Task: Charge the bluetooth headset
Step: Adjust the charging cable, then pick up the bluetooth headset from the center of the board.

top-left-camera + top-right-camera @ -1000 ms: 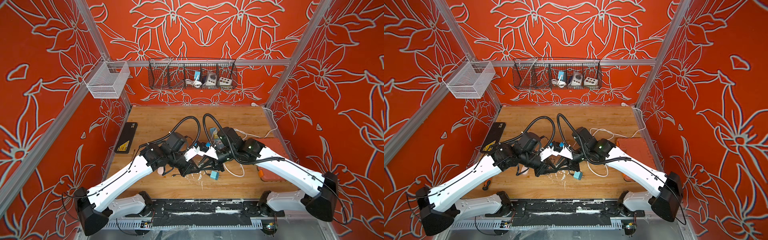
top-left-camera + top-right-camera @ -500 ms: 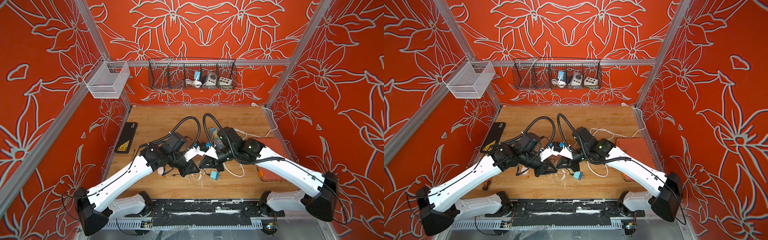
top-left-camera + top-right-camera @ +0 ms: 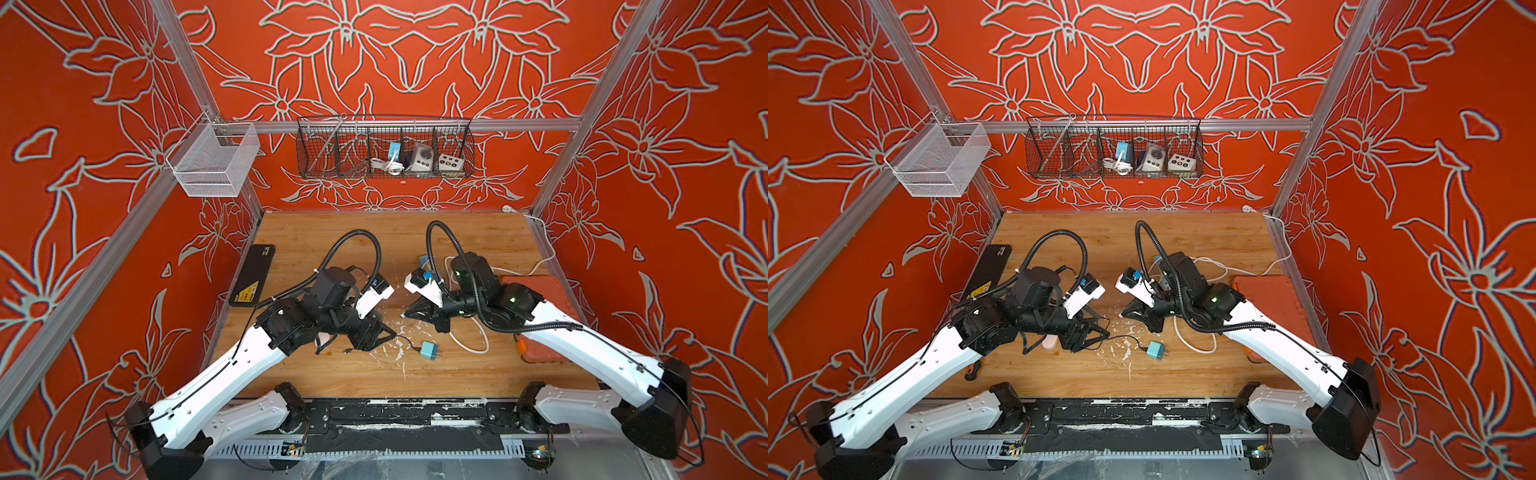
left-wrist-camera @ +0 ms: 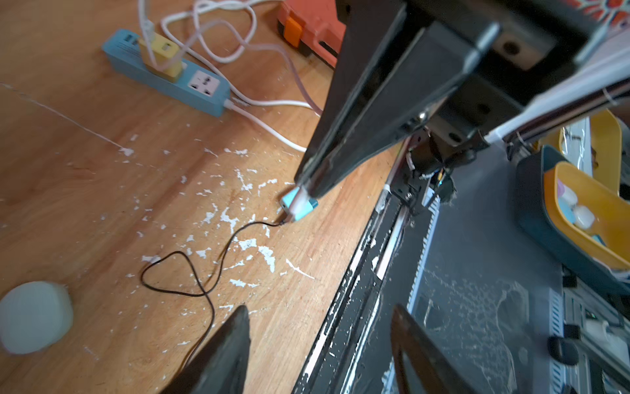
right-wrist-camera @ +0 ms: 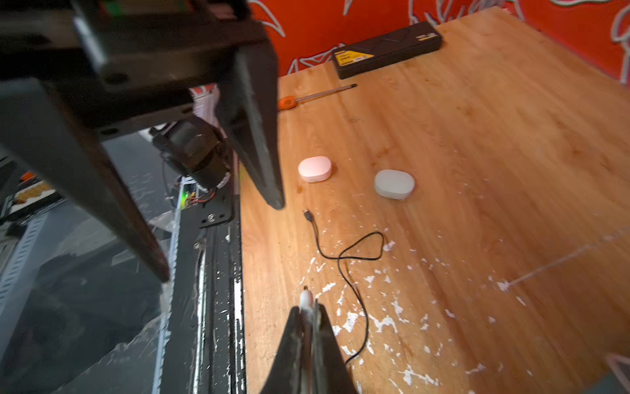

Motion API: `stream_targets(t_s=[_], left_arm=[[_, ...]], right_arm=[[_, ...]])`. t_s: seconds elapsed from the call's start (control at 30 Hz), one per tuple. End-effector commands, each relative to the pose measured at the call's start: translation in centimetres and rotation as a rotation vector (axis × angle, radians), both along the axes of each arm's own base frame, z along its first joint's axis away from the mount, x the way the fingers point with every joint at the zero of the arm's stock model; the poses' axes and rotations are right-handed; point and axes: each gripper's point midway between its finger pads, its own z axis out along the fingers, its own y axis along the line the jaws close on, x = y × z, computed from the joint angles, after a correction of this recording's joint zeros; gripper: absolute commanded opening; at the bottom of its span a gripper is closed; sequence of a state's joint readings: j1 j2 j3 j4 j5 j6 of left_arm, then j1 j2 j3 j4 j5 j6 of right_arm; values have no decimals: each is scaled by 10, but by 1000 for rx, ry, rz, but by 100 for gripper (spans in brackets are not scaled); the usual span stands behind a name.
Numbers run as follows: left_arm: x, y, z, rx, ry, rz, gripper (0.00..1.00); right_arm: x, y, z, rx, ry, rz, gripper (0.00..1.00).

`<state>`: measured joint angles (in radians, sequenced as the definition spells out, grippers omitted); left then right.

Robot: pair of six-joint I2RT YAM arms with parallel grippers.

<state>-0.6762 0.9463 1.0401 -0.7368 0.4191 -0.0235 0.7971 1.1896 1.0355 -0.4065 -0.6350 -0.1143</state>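
Lying closed, a smooth grey pebble-shaped earbud case (image 5: 394, 184).

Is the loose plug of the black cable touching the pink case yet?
Apart. In the right wrist view, bare wood shows plainly between the loose plug of the black cable and the pink case.

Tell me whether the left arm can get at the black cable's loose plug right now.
Probably yes: the left gripper hangs open right beside the plug, which lies uncovered on the table.
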Motion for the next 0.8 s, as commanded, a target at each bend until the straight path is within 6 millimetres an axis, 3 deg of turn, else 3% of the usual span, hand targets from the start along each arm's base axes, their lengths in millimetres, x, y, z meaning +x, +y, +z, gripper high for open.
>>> stream_targets(t_s=[0.0, 0.13, 0.3, 0.5, 0.77], left_arm=[[26, 19, 10, -31, -52, 165, 64], [56, 48, 10, -42, -30, 389, 67], [80, 78, -7, -4, 75, 625, 72], [99, 112, -46, 126, 277, 887, 74], [116, 136, -86, 222, 483, 1158, 77]], right_arm=[[21, -2, 16, 75, -26, -123, 0], [37, -7, 19, 112, -22, -222, 0], [51, -13, 24, 146, -23, -330, 0], [59, -19, 28, 185, -8, -417, 0], [59, -16, 19, 237, 47, -430, 0]])
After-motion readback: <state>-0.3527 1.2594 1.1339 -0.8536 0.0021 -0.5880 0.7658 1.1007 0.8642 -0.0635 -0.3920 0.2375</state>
